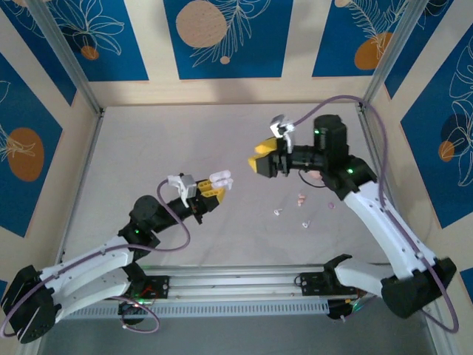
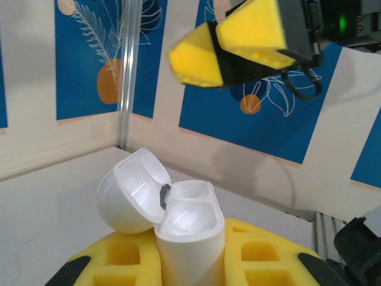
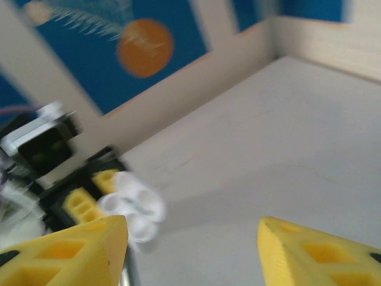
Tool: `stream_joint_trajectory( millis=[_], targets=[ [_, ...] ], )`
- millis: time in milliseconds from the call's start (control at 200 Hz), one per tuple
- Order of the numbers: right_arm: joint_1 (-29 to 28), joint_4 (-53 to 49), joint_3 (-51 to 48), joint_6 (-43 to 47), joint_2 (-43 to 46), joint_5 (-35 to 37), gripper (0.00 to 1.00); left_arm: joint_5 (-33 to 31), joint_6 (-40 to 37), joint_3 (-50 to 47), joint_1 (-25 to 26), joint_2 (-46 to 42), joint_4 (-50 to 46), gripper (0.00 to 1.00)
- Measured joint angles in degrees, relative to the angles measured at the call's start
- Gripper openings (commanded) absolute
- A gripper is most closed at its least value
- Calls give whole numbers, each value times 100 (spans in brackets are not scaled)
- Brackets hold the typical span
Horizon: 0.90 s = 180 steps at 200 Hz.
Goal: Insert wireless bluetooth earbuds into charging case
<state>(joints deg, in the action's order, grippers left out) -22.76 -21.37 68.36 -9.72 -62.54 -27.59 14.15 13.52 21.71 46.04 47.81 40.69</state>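
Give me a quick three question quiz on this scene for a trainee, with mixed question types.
1. True or false: the charging case in the left gripper has its lid shut.
2. Where do the earbuds lie? A on the table; B in the right gripper; C on the left gripper.
3. Do the right gripper's jaws stand open or shut?
Key: 1 false; 2 A; 3 open.
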Motion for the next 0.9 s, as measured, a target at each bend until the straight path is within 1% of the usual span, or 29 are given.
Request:
stream_joint_trajectory(
  millis=[60,110,180,235,285,380,505,635,710,800,900],
  targets=[
    [424,-129,-109,-514,111,442,47,-96,-4,-35,0,-157,-127,7],
    [903,-339,-236,-992,79,728,46,-144,-2,-46,0,-289,-219,7],
    [1471,-686,-437,-1506,-219,872,45,-186,2,-46,0,-415,-295,7],
    [1729,-962,-658,-1794,-621,988,45,-203,26,-46,0,-498,-354,7],
    [1805,-1252,-896,-1987,-1016,1132,45,-208,85,-46,0,-564,-417,7],
    [1812,-1698,-1314,-2212,-1447,1384,46,-205,208,-46,0,-647,-588,7],
    [1722,-1991,-1676,-2363,-1486,1659,47,-155,417,-46,2,-809,-933,6],
    [1451,-2024,-1683,-2441,-1510,1982,49,-79,553,-42,2,-1073,-1344,7],
    [1303,-1978,-1683,-2435,-1639,2017,49,-48,564,-42,7,-1259,-1561,7],
    [1099,-1939,-1598,-2369,-2022,2044,49,-22,494,-42,9,-1504,-1762,7],
    [798,-1945,-1246,-2221,-2632,2127,49,-17,328,-42,11,-1633,-1882,7]
  ],
)
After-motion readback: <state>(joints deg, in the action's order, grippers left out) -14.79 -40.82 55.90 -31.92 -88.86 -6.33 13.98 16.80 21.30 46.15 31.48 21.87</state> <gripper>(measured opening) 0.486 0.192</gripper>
